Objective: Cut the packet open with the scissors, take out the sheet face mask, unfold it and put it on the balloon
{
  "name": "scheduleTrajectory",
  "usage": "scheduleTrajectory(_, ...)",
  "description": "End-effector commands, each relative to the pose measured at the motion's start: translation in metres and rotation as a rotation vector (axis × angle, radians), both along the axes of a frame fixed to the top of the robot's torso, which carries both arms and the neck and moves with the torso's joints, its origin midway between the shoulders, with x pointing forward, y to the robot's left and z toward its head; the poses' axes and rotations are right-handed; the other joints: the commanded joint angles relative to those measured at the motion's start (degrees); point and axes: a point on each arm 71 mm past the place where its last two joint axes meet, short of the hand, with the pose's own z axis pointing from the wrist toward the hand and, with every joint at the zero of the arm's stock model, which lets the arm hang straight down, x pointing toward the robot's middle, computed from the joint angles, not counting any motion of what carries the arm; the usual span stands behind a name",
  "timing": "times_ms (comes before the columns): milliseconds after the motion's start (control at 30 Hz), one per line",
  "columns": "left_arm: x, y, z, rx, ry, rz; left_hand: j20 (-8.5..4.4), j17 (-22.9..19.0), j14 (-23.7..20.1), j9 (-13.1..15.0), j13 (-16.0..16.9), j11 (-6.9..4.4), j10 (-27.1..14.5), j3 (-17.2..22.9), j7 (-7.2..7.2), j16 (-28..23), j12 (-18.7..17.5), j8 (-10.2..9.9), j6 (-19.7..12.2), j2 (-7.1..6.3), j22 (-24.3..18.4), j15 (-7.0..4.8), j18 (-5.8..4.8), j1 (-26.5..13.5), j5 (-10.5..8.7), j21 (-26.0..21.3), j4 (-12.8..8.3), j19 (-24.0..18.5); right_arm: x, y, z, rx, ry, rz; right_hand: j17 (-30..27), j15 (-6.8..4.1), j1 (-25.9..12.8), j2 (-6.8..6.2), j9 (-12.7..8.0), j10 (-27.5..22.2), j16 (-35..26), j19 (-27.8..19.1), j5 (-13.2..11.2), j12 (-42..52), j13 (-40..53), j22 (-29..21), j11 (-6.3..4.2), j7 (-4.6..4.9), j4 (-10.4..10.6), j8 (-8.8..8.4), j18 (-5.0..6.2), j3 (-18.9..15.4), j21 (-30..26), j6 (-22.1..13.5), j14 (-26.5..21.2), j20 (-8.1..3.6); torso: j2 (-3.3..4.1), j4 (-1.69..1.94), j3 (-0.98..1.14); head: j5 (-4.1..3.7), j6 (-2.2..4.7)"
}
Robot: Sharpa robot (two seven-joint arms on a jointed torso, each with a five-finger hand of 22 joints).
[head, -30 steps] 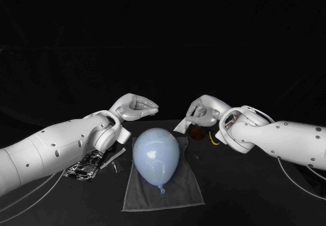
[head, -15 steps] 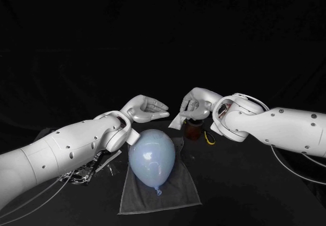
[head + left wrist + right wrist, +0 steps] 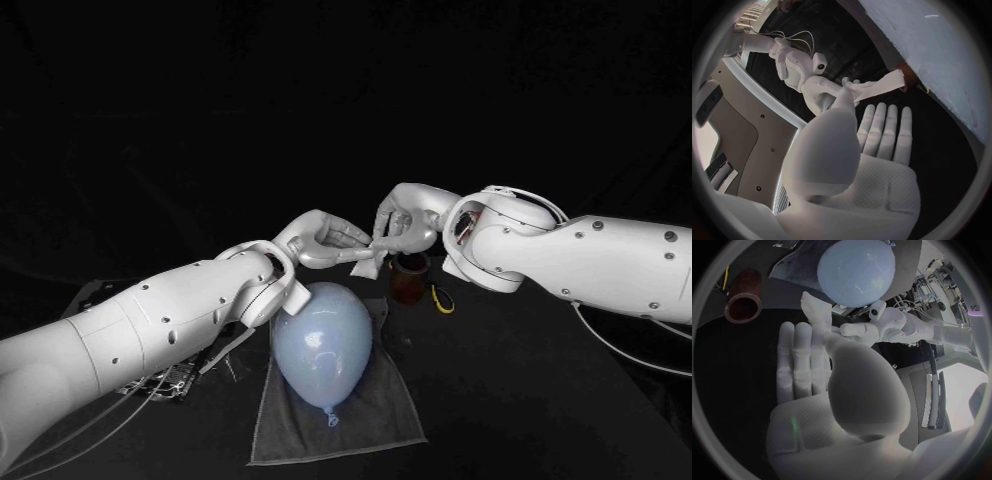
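Observation:
The folded white face mask (image 3: 369,262) hangs in the air between my two hands, above the top of the pale blue balloon (image 3: 323,345). My right hand (image 3: 405,222) pinches its upper end, and the fingertips of my left hand (image 3: 326,237) meet it from the other side. In the right wrist view the mask (image 3: 814,306) stands up from my right hand (image 3: 814,385), with the left hand (image 3: 859,330) at its base and the balloon (image 3: 856,270) beyond. In the left wrist view the mask (image 3: 881,87) stretches out past the thumb of my left hand (image 3: 870,150).
The balloon lies on a grey cloth (image 3: 353,430). A brown cup (image 3: 410,282) stands behind it, with the yellow-handled scissors (image 3: 444,300) to its right. A shiny packet (image 3: 170,380) lies on the table under my left arm.
My right hand has risen and both hands have come together. My left hand, half open and empty before, has reached its fingers across to the mask held by my right hand.

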Motion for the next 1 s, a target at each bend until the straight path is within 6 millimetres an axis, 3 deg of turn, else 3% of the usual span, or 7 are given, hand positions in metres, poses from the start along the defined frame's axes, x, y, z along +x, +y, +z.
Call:
scheduleTrajectory(33,-0.001,-0.005,0.001,0.013,-0.008,-0.008,0.16,-0.1,1.1,0.4,0.1,-0.48,1.3,-0.5,0.25,0.2,0.5,0.5,1.4,1.04,0.0,-0.27,0.32,0.6,0.08,0.3,-0.1,0.9,-0.001,0.003,0.003,-0.043,-0.005,0.013,0.1,-0.25,0.5,0.29,1.1,0.1,0.4,-0.4,0.3,-0.2,0.0,0.0,-0.39,-0.20,-0.3,0.23,0.92,0.0,0.2,0.4,-0.1,0.08,0.00,0.13,-0.03,-0.06,-0.02)
scheduleTrajectory(267,-0.005,-0.007,0.003,0.008,-0.015,-0.024,0.04,0.9,6.4,1.2,0.5,-2.42,6.2,0.3,-1.42,2.4,2.0,2.4,5.6,3.78,0.3,-2.24,1.63,4.3,0.10,1.5,-0.4,3.4,-0.001,0.008,0.009,-0.045,-0.021,0.022,0.1,-0.26,0.4,0.23,1.1,0.2,0.4,-0.4,0.3,-0.2,0.1,0.2,-0.42,-0.24,-0.4,0.28,0.96,0.0,0.3,0.5,0.0,0.02,0.03,0.14,-0.04,-0.12,0.15)
scheduleTrajectory(500,-0.005,-0.007,0.003,0.006,-0.014,-0.025,0.05,1.1,7.2,1.3,0.2,-3.12,7.8,2.3,-2.12,2.6,1.6,2.8,7.3,6.13,0.4,-2.77,2.23,7.4,0.12,2.0,0.0,4.4,-0.004,0.011,0.012,-0.045,-0.036,0.033,0.1,-0.26,0.4,0.23,1.1,0.2,0.4,-0.4,0.3,-0.2,0.1,0.2,-0.42,-0.24,-0.4,0.28,0.96,0.0,0.3,0.5,0.0,0.02,-0.05,0.10,-0.03,-0.02,0.19)
scheduleTrajectory(767,-0.007,-0.009,0.002,0.008,0.007,-0.045,-0.03,1.2,7.6,1.1,-0.1,-3.21,8.3,4.5,-2.06,2.4,0.6,2.4,7.7,7.22,0.5,-2.88,2.70,9.8,0.14,2.5,0.1,5.3,-0.008,0.015,0.017,-0.039,-0.065,0.047,0.1,-0.28,0.4,0.23,1.2,0.2,0.4,-0.4,0.3,-0.2,0.1,0.3,-0.44,-0.26,-0.4,0.32,0.96,0.0,0.4,0.5,0.0,0.00,-0.04,0.12,-0.02,0.06,0.41)
scheduleTrajectory(900,-0.007,-0.009,0.002,0.003,0.018,-0.046,-0.38,1.1,8.2,1.0,-0.1,-3.28,9.0,8.2,-1.98,2.2,-0.1,2.3,8.2,7.93,0.8,-3.02,2.89,12.8,0.15,3.2,-0.3,6.2,-0.008,0.015,0.018,-0.041,-0.071,0.046,0.1,-0.30,0.3,0.19,1.2,0.3,0.4,-0.4,0.3,-0.2,0.1,0.4,-0.46,-0.28,-0.4,0.36,0.97,0.0,0.5,0.5,0.1,-0.02,-0.02,0.14,-0.02,0.07,0.48)
scheduleTrajectory(1000,-0.006,-0.007,0.002,-0.002,0.025,-0.045,-0.87,0.9,9.3,1.2,-0.1,-3.52,10.1,12.4,-2.10,2.0,-0.3,2.5,8.9,7.37,1.3,-3.26,2.79,13.7,0.13,4.0,-0.4,6.4,-0.006,0.013,0.018,-0.042,-0.076,0.041,0.1,-0.31,0.3,0.18,1.2,0.3,0.5,-0.4,0.3,-0.2,0.2,0.4,-0.47,-0.30,-0.3,0.38,0.97,0.0,0.6,0.5,0.1,-0.03,-0.03,0.16,-0.04,0.04,0.51)
